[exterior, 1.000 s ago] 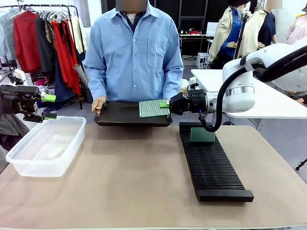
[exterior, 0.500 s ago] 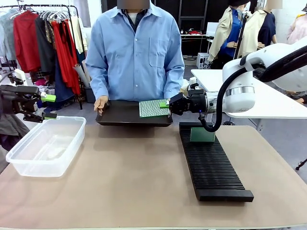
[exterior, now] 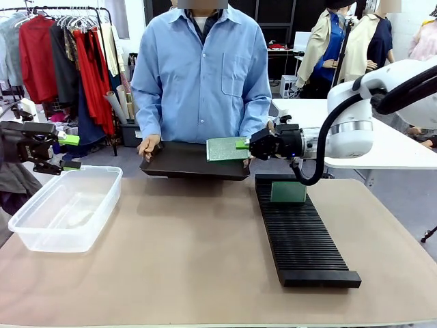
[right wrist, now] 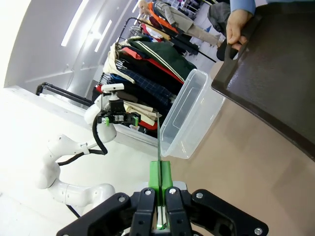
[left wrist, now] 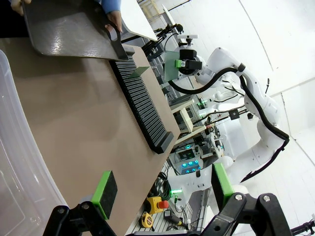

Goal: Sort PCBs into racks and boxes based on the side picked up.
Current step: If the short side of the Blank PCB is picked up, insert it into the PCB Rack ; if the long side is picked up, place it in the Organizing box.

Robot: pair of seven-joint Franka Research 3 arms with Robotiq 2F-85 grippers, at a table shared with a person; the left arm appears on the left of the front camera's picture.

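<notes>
— What's on the table (exterior: 171,273)?

— Across it a person (exterior: 205,75) holds a black tray (exterior: 177,162) at the far edge. At the left end sits the clear box (exterior: 51,242). On the right lies the long black rack (exterior: 300,239), with one PCB (exterior: 287,192) standing in a far slot.

— And the arms?

— The right gripper (exterior: 243,144) pinches a second PCB (exterior: 227,148) by its edge, dotted face up, over the tray's right end; whether it touches the tray, I can't quite tell. The left gripper (exterior: 69,152) hovers above the box's far rim, fingers spread, holding nothing.
</notes>
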